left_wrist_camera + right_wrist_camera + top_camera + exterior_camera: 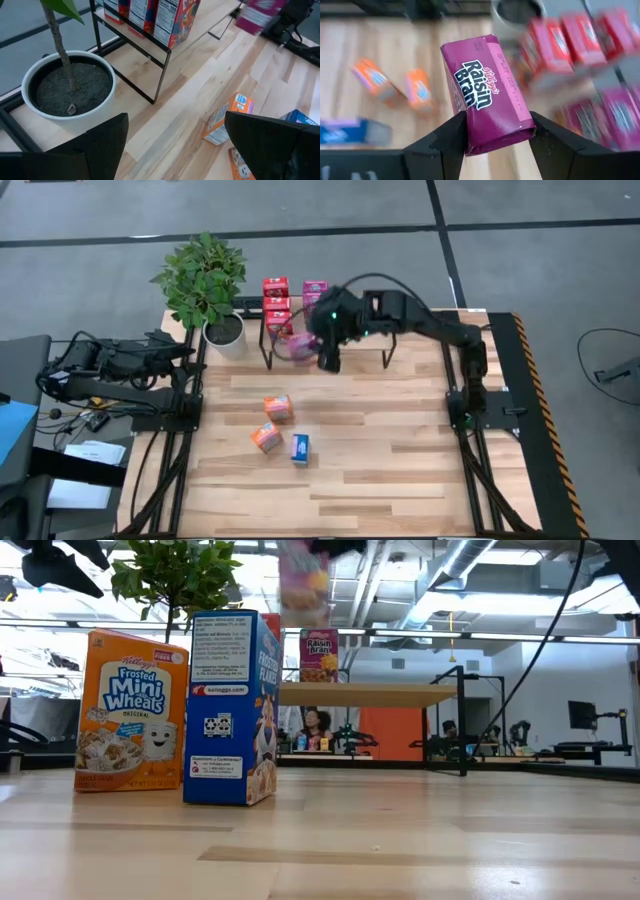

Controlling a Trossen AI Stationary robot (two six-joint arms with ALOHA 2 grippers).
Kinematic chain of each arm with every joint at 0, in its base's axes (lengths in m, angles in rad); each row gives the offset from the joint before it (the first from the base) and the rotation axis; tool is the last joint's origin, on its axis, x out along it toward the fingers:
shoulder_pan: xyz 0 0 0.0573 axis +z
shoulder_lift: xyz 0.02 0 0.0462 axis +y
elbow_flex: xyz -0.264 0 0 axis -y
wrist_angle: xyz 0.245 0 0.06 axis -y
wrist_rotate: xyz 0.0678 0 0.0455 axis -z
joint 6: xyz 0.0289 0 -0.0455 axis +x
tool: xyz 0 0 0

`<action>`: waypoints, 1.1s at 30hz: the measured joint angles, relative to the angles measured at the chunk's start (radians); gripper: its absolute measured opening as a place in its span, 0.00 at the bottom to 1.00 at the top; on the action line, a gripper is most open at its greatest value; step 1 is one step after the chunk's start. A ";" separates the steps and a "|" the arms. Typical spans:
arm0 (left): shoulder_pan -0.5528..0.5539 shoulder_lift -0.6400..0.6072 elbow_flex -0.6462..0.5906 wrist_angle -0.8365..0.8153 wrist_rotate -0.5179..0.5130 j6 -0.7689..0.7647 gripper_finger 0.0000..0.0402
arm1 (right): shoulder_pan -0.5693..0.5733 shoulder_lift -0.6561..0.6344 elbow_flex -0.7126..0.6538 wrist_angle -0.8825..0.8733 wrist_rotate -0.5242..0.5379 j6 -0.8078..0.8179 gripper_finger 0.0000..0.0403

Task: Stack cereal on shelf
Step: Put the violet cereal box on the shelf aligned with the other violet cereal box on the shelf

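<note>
Right tool (pixel 495 131) pinching one end of a purple Raisin Bran box (pixel 487 90), up near the shelf (pixel 345 340) at the tabletop's far edge; light, thin card, easy to crush; best squeezed softly on flat sides; left tool (pixel 175 137) wide open, empty, by the left edge.

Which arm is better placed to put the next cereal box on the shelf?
Right. Its tool already grips the purple Raisin Bran box beside the shelf, while the left tool waits open near the plant.

Counter (pixel 400 470): two orange boxes (pixel 279 408) and a blue box (pixel 300 447) near centre; potted plant (pixel 222 330) and shelf (pixel 380 330) at 12 o'clock.
</note>
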 joint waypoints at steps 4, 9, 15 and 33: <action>0.000 0.000 0.000 0.000 -0.011 0.003 0.80 | -0.086 0.000 -0.001 -0.069 -0.002 -0.025 0.55; 0.000 0.000 0.000 0.000 -0.027 0.023 0.80 | -0.172 0.015 -0.003 -0.083 -0.031 -0.100 0.55; 0.000 0.000 0.000 0.000 -0.055 0.030 0.80 | -0.256 0.012 -0.028 -0.077 -0.200 -0.127 0.54; 0.000 0.000 0.000 0.000 -0.081 0.020 0.80 | -0.371 -0.115 -0.031 -0.381 -0.374 -0.205 0.53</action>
